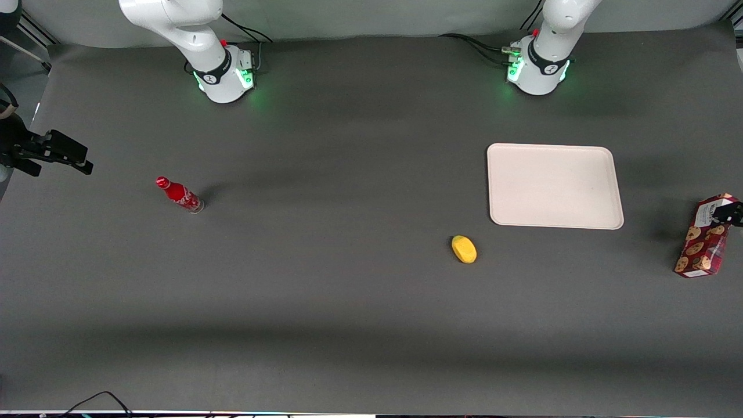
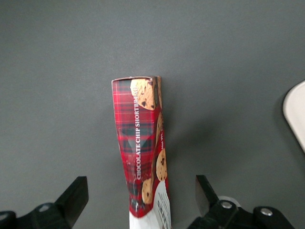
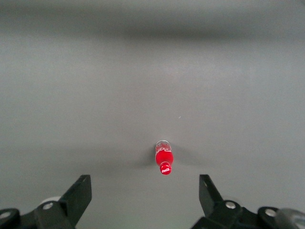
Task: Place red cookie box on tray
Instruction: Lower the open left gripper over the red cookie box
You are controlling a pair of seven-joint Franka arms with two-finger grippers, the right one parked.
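White left arm (image 1: 557, 23), green-lit base, black cables; hand (image 2: 143, 200) has black fingers.

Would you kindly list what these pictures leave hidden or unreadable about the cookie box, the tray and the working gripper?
- Gripper: open, straddling the red cookie box; front view's edge cuts off almost all of it.
- Box's label end: cut off by the left wrist view's edge; in the front view its print is too small to read.
- Tray: whole in front view; left wrist view shows only a corner.
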